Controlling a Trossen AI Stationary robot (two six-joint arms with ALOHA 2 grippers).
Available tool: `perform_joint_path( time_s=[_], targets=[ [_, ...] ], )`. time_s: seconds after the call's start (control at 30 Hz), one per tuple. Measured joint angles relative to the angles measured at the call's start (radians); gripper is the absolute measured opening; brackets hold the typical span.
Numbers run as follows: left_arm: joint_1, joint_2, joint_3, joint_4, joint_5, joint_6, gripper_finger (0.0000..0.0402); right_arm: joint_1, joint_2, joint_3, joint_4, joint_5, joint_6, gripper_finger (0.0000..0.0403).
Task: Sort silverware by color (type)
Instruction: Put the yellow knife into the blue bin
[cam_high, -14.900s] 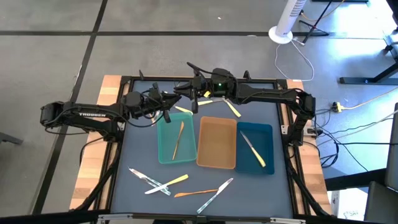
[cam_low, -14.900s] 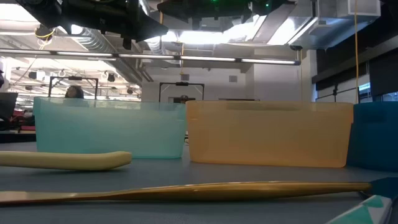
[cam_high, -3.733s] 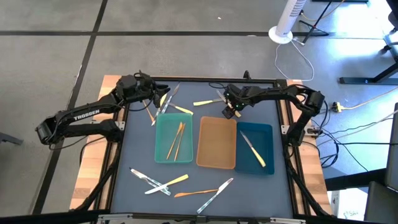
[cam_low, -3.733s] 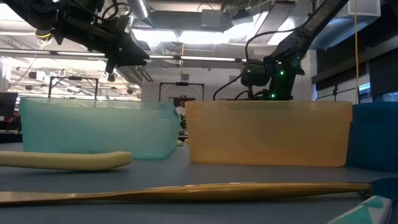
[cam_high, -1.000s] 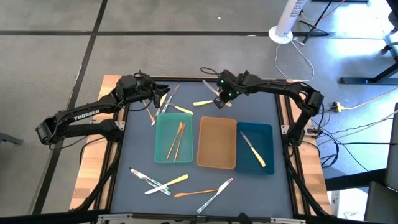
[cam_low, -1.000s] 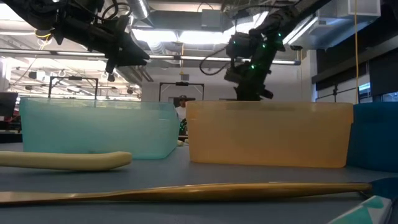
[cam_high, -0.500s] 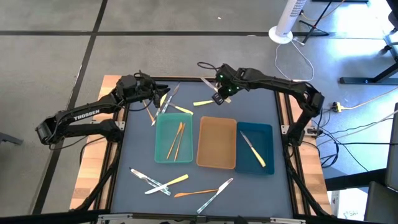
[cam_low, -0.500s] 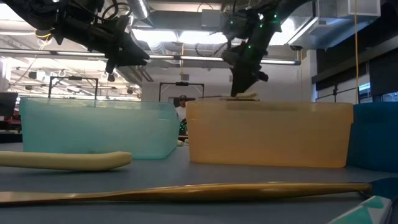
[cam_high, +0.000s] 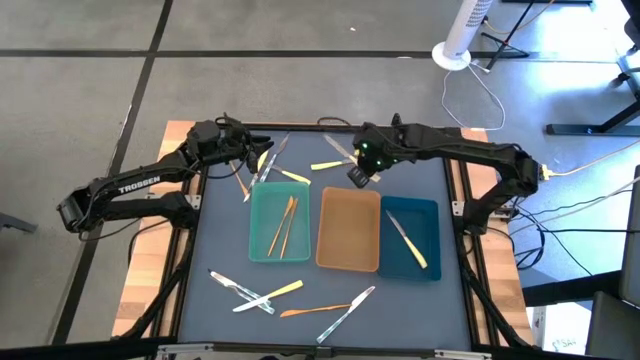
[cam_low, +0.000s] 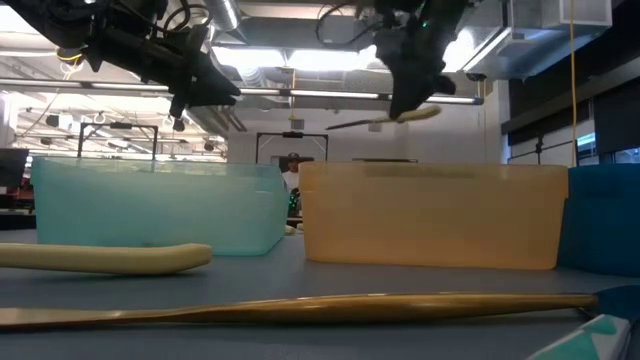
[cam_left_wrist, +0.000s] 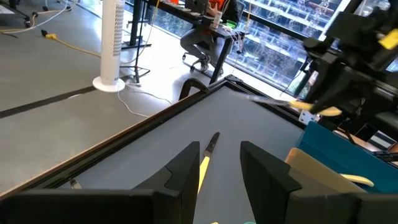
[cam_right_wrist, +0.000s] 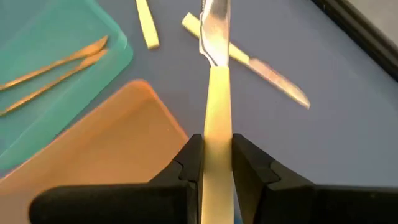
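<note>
My right gripper (cam_high: 358, 177) hangs over the far edge of the tan tray (cam_high: 348, 245), shut on a yellow-handled knife (cam_low: 385, 119) with a silver blade. My left gripper (cam_high: 255, 160) waits open over the far left of the table, above loose silverware (cam_high: 293, 177); nothing is between its fingers (cam_left_wrist: 186, 171). The teal tray (cam_high: 262, 245) holds two gold utensils (cam_high: 283, 226). In the dark-blue tray (cam_high: 425, 215) lies one yellow-handled knife (cam_high: 409, 243). More silverware (cam_high: 258, 293) lies flat near the front edge. My right gripper pinches the knife's yellow handle (cam_right_wrist: 217, 121) between its two fingers, which slant down from above. The knife runs on ahead of the fingers, its blade (cam_right_wrist: 214, 28) toward the far left. It is lifted clear and lies nearly level above the tan tray's rim.
Two yellow-handled pieces (cam_high: 326, 165) lie on the dark mat far of the trays. A gold utensil (cam_low: 300, 305) and a yellow handle (cam_low: 110, 258) lie close to the low camera. The black frame rail (cam_left_wrist: 124, 146) bounds the table.
My right gripper has risen and come toward the near edge, from the far side of the table to above the tan tray's far edge. The knife went with it, lifted from tray-rim height to well above it, staying nearly level.
</note>
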Motion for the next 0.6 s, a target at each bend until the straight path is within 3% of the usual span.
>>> perform_joint_path(
  time_s=[0.37, 0.6],
  targets=[
    [0.000, 0.000, 0.000, 0.000, 0.000, 0.000, 0.0110, 0.168, -0.010, -0.037, -0.091, 0.020, 0.233, 0.0051],
    [0.000, 0.000, 0.000, 0.000, 0.000, 0.000, 0.0110, 0.291, -0.020, -0.037, -0.180, 0.091, 0.404, 0.0051]
  ],
)
